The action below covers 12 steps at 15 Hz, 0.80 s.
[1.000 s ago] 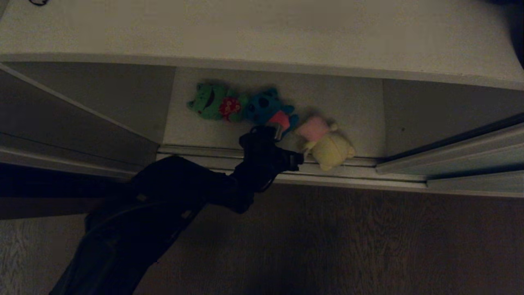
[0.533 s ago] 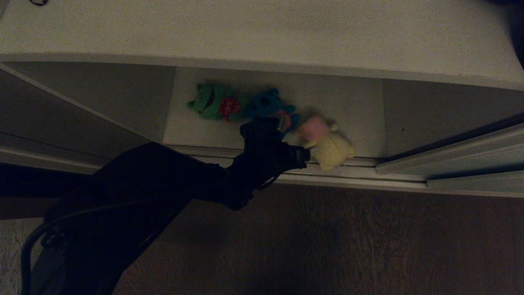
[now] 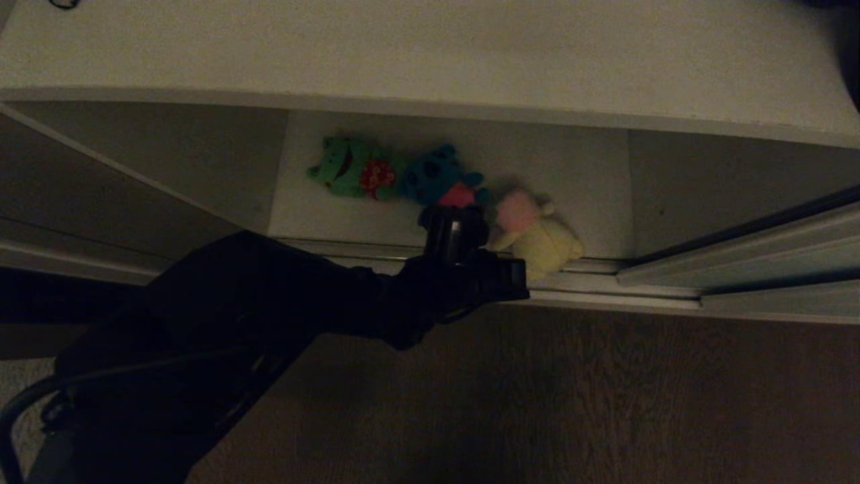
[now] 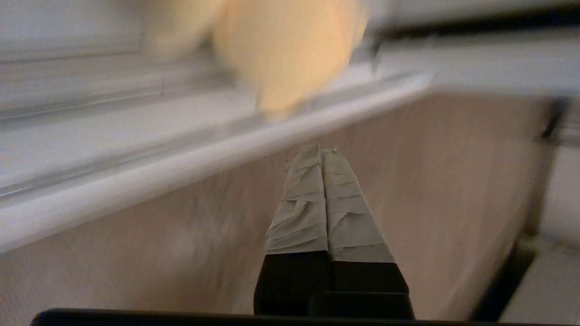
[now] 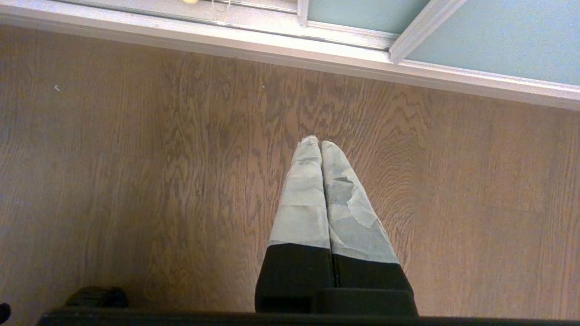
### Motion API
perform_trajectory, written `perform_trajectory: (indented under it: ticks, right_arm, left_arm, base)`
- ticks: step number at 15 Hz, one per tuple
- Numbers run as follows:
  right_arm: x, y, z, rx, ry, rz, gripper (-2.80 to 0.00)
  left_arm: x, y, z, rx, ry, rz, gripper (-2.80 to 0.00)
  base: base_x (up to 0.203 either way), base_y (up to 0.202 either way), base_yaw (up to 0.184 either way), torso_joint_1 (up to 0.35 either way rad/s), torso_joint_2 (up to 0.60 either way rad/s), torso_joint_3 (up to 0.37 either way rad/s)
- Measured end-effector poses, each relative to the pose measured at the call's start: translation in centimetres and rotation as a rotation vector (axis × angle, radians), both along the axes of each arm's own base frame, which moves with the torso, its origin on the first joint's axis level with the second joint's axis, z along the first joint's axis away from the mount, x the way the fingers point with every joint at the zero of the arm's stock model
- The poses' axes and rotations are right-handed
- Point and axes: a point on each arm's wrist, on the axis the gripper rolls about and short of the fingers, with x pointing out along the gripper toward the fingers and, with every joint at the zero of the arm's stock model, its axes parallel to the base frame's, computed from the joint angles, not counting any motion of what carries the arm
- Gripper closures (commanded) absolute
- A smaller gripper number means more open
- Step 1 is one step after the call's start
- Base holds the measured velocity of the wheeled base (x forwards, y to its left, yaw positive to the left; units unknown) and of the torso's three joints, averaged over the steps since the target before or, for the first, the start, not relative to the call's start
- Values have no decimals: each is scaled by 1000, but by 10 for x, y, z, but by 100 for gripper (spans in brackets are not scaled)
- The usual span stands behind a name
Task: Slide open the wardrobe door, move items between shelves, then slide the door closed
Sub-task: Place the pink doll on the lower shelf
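Lower shelf (image 3: pixel 578 175): off-white board inside the opened wardrobe, holding three plush toys in a slanting row just beyond the left gripper.
Green plush toy (image 3: pixel 349 173): farthest from the left gripper, toward the robot's left, touching the blue one.
Blue plush toy (image 3: pixel 440 176): directly beyond the left gripper, its pink belly nearest the wrist; whether they touch cannot be told.
Cream-yellow plush toy (image 3: pixel 541 243): just to the right of the left gripper, at the shelf's front edge beside the floor track (image 3: pixel 645 286); a blurred pale mass in the left wrist view.
Left gripper (image 4: pixel 321 149): taped fingers pressed together with nothing between them, over wood floor (image 3: pixel 605 403) short of the track.
Right gripper (image 5: pixel 319 142): fingers closed and empty, pointing at the floor, away from the shelf.
Sliding wardrobe door (image 5: pixel 498 40): grey-green panel in a pale frame, off to the right; only its lower edge shows.
Upper shelf (image 3: pixel 430 54): above the toys, cut off by the picture's top edge.
Hard to make out: the left gripper's fingertips in the head view, hidden by its dark wrist.
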Motion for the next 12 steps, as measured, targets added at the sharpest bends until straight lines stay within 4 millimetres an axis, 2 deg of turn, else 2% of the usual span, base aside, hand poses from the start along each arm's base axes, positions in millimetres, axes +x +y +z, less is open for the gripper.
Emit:
perform_trajectory:
  ticks: [4, 9, 12]
  right_arm:
    - [0, 0, 0, 0, 0, 0, 0]
    - [0, 0, 0, 1, 0, 0, 0]
    - [0, 0, 0, 0, 0, 0, 0]
  left_arm:
    - [-31, 28, -21, 176, 68, 35, 0]
    - [-84, 79, -3, 255, 66, 187, 0]
    - [-117, 108, -3, 316, 83, 259, 0]
  base:
    - [0, 0, 0, 0, 0, 0]
    - [0, 0, 0, 0, 0, 0]
    - [0, 0, 0, 0, 0, 0]
